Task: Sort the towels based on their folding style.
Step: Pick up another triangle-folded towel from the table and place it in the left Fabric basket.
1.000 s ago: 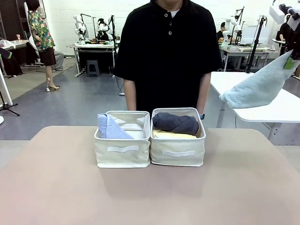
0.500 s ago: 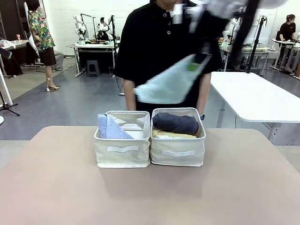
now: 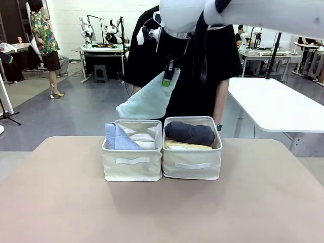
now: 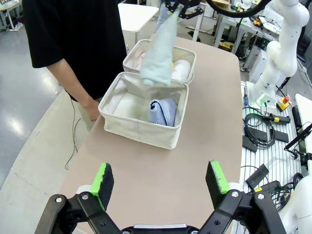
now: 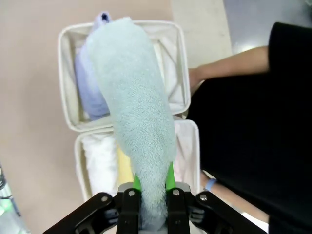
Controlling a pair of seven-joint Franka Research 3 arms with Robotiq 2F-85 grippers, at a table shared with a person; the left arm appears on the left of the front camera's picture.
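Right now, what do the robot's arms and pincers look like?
The arms are smooth, rounded white tubes. Each pincer is black with two fingers tipped in bright green pads: the left pincer shows bolted black links, and the right pincer looks the same.

This is a robotics lab, a big open hall rather than anyone's home. The beige table [image 3: 61, 202] in front is the landmark. Past its far edge, beyond the person in a black shirt [image 3: 182, 66] standing there, a grey floor runs back to a white wall. Against that wall, far left of the table, a workbench [image 3: 101, 49] carries white robot arms and gear, a stool tucked under it. To the far right, more white tables [image 3: 273, 104] stand with arms on stands and someone seated at one. Just off one long edge of the beige table, the left wrist view shows a white robot arm [image 4: 278, 53] on its base, with black cables [image 4: 261, 131] coiled on a slatted floor.
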